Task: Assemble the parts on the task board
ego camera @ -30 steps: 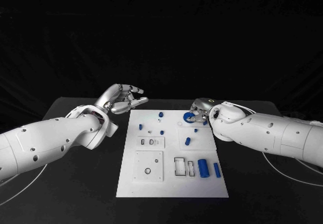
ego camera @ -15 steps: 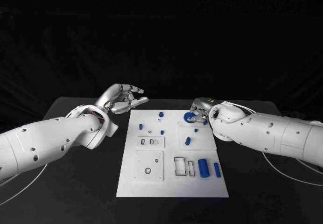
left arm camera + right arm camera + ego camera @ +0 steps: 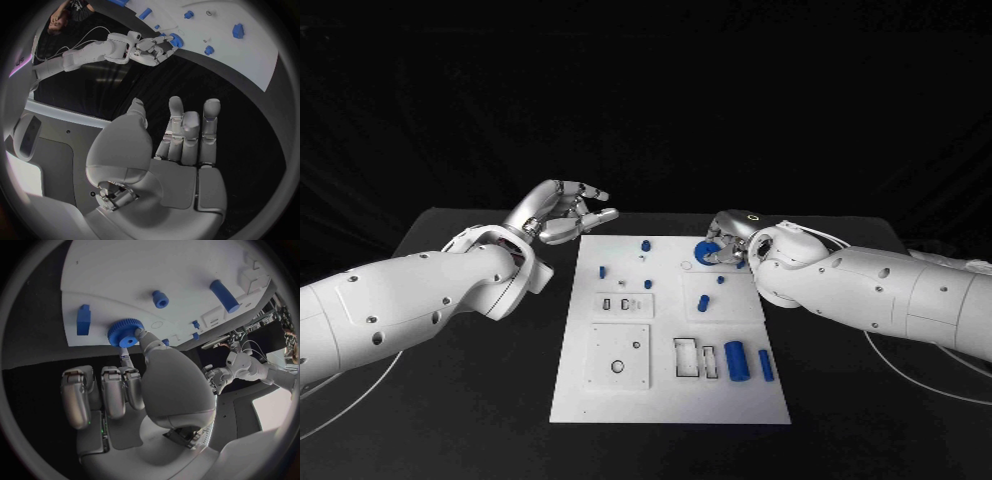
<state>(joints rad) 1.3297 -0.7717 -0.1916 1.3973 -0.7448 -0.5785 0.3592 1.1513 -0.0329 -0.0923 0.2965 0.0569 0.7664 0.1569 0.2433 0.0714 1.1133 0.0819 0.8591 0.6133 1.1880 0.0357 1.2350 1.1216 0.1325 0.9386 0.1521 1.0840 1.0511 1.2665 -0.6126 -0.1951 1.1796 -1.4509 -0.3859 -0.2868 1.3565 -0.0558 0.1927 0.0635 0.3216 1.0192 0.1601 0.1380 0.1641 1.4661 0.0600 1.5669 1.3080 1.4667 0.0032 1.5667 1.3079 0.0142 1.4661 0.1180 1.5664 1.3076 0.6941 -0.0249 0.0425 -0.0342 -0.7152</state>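
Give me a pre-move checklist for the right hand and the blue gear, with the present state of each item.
1. Right hand at the blue gear: ok, the thumb tip touches its toothed rim.
2. Firm grasp on the gear: cannot tell; the index finger reaches the gear opposite the thumb, and the other fingers lie curled beside the palm.
3. Gear over the task board: ok, at its far right corner.
4. Left hand out of the way: ok, it hovers off the board's far left edge, holding nothing.
5. Nearby blue peg apart from the gear: ok, a gap shows.
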